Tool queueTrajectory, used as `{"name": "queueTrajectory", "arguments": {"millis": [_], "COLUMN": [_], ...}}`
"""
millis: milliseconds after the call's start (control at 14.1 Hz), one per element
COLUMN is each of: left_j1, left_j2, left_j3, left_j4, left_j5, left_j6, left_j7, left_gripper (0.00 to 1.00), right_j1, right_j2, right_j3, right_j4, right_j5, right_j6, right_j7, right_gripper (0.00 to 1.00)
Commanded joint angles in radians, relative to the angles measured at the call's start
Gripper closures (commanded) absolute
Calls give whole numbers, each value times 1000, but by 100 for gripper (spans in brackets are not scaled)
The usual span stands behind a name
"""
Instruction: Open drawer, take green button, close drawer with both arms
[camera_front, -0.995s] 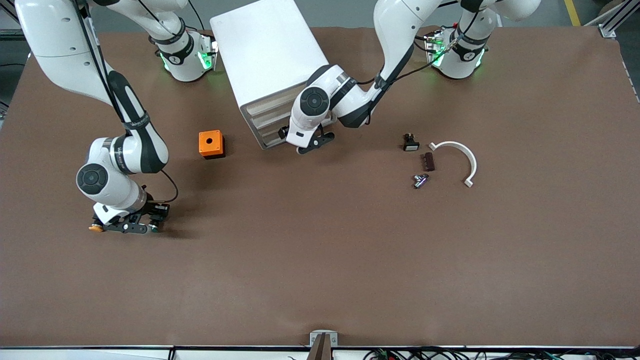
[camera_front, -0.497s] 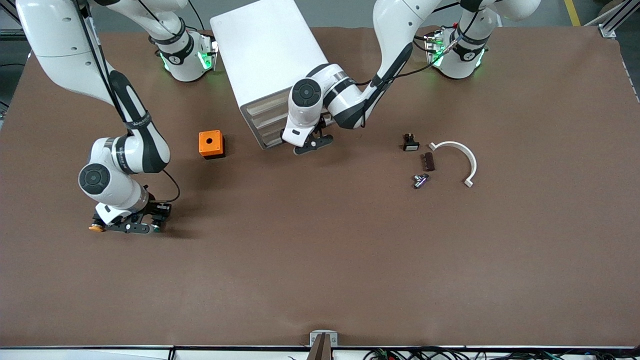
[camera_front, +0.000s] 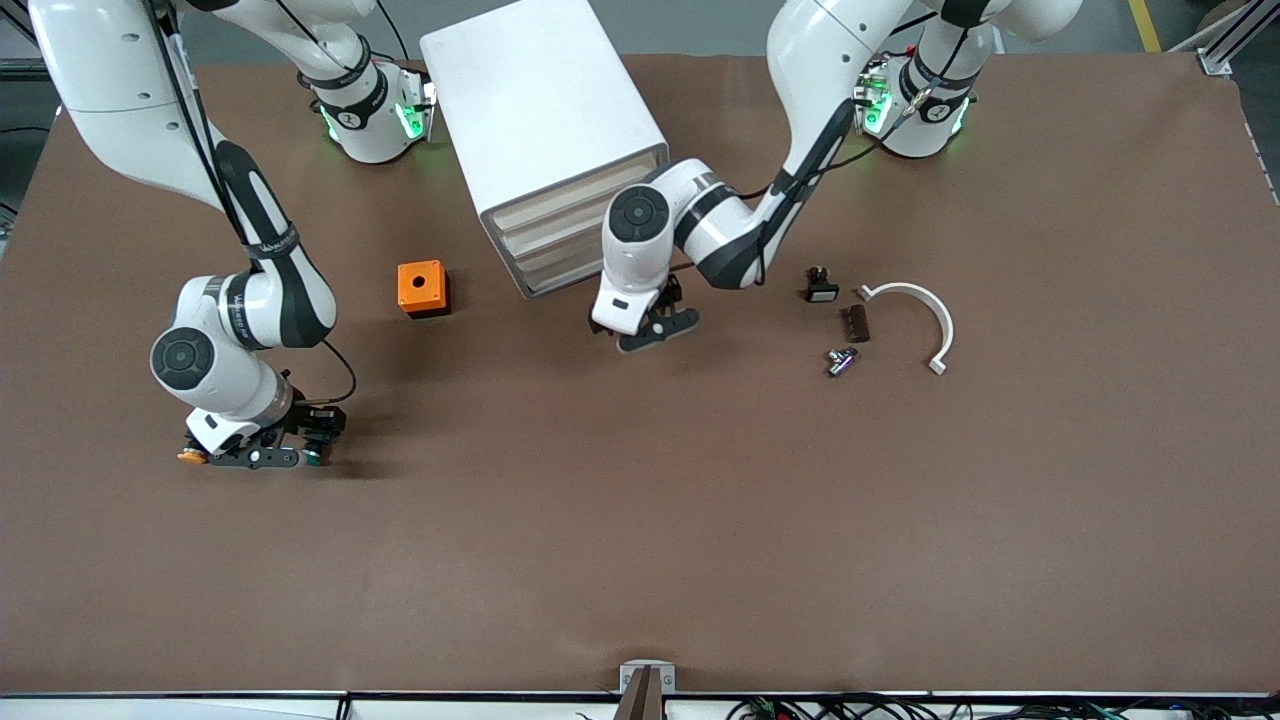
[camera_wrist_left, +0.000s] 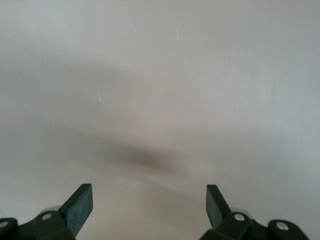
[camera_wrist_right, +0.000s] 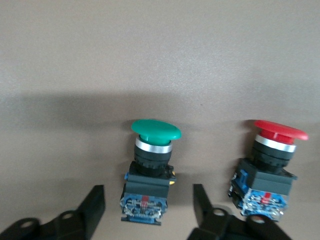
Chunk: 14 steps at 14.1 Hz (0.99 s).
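Right wrist: button (camera_wrist_right: 149, 172) on its side, cap toward top of picture.

1. The arms (camera_front: 250, 300) are showing glossy white shells with black joint rings.
2. The table (camera_front: 700, 520) is looking matt brown, like paper or felt.
3. The button (camera_wrist_right: 152, 165) is showing a smooth green plastic cap, a shiny metal ring and a black plastic body.
4. The cabinet (camera_front: 540, 110) is looking smooth, matt white.

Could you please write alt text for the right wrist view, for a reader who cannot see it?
A green-capped push button lies on the brown table between the open fingers of the right gripper, not gripped. A red-capped button lies beside it, outside the fingers.
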Motion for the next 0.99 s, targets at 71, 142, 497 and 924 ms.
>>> {"name": "queueTrajectory", "arguments": {"millis": [71, 142, 497, 924], "left_j1": [101, 127, 291, 460], "left_j2": [-86, -112, -238, -365], "left_j3": [1, 1, -6, -7], "left_j4": [-12, -21, -15, -14], "left_j5": [56, 56, 56, 53], "left_j6": [-17, -29, -183, -337], "left_j7": [-5, -2, 191, 431], "left_gripper": [0, 0, 0, 0], "right_j1": [-14, -11, -9, -17], "right_j2": [-53, -76, -107, -177], "right_j3": [11, 11, 14, 5], "right_j4": [133, 165, 415, 612], "right_j5": [4, 4, 9, 47], "right_j6": [-262, -326, -740, -1060], "right_j7": [-24, -24, -41, -64], "right_gripper": [0, 0, 0, 0]}}
